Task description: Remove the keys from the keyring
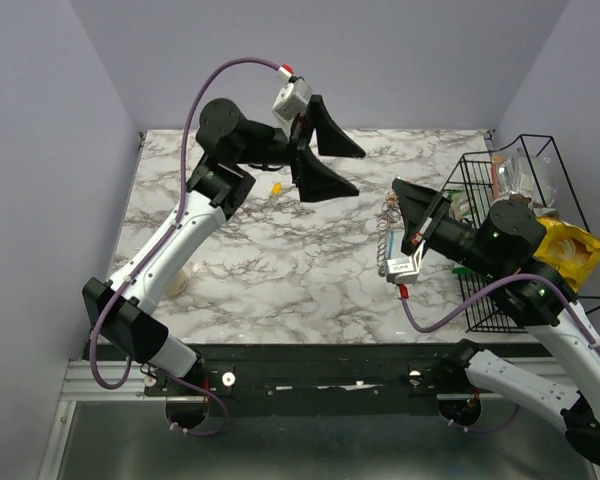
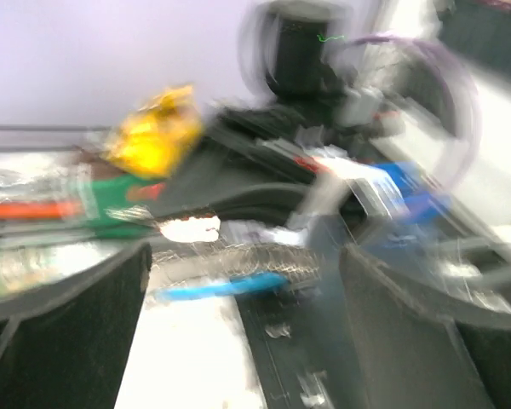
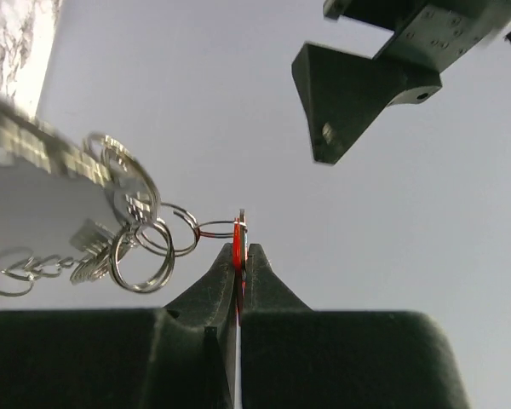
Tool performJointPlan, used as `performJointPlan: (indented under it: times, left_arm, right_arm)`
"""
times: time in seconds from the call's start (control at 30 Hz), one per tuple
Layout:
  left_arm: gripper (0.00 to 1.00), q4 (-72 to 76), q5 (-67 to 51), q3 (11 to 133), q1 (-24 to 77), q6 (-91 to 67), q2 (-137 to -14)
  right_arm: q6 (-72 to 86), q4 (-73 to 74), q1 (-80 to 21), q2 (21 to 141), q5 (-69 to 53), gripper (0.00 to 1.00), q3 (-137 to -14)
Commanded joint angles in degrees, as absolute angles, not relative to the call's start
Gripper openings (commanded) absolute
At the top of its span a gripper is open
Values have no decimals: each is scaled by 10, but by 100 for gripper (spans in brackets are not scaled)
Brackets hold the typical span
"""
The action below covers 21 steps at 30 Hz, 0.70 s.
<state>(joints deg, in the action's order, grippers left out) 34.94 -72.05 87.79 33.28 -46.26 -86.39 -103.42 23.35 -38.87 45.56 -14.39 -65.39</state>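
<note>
My right gripper point(image 3: 240, 249) is shut on the thin red head of a key point(image 3: 239, 230), held edge-on between the jaws. From the key a chain of small silver rings point(image 3: 145, 251) runs left to the keyring point(image 3: 43, 175), which hangs above the table point(image 1: 280, 250). In the top view the ring cluster point(image 1: 387, 243) dangles just left of the right gripper point(image 1: 412, 222). My left gripper point(image 1: 325, 160) is raised over the table's far middle, open and empty. Its own view is blurred and shows the keyring's blue part point(image 2: 217, 287) ahead. A small yellow key point(image 1: 276, 187) lies on the table below it.
A black wire basket point(image 1: 583, 292) holding snack packets, one of them a yellow bag point(image 1: 572, 250), stands at the table's right edge behind my right arm. A pale round object point(image 1: 176, 283) sits by the left arm. Walls close in on the back and both sides.
</note>
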Motion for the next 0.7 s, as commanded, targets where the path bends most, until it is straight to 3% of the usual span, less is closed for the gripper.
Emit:
performJointPlan:
  times: [0.0,0.67]
  left_arm:
    - [99,-206,-501,979,351,-14,-841]
    - [99,-191,-484,986,381,2,-864]
  right_arm:
    - [-1017,222,-387,458,-138,1,-681]
    - [-1007,224,-387,471,-153,1,-674]
